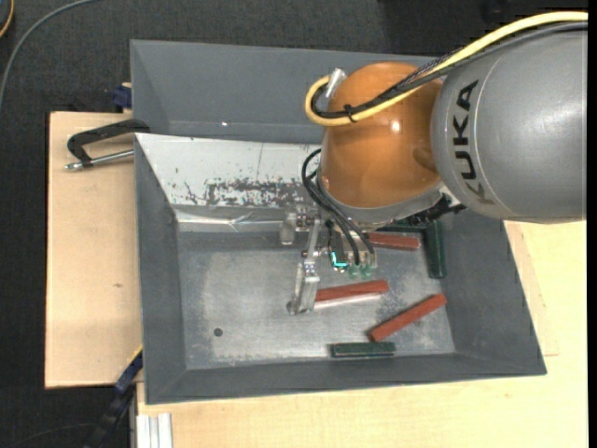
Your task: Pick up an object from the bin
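My gripper (pixel 303 297) hangs below the orange wrist cover, its metal finger reaching down to the bin floor near the middle. A red flat stick (pixel 353 293) lies just right of the fingertip, its left end touching or almost touching it. A second red stick (pixel 408 317) lies tilted further right. A dark green stick (pixel 362 349) lies along the bin's front wall.
Another red stick (pixel 395 242) and a dark green stick (pixel 435 250) lie at the right, partly under the arm. The bin's left half shows bare floor with a small dark spot.
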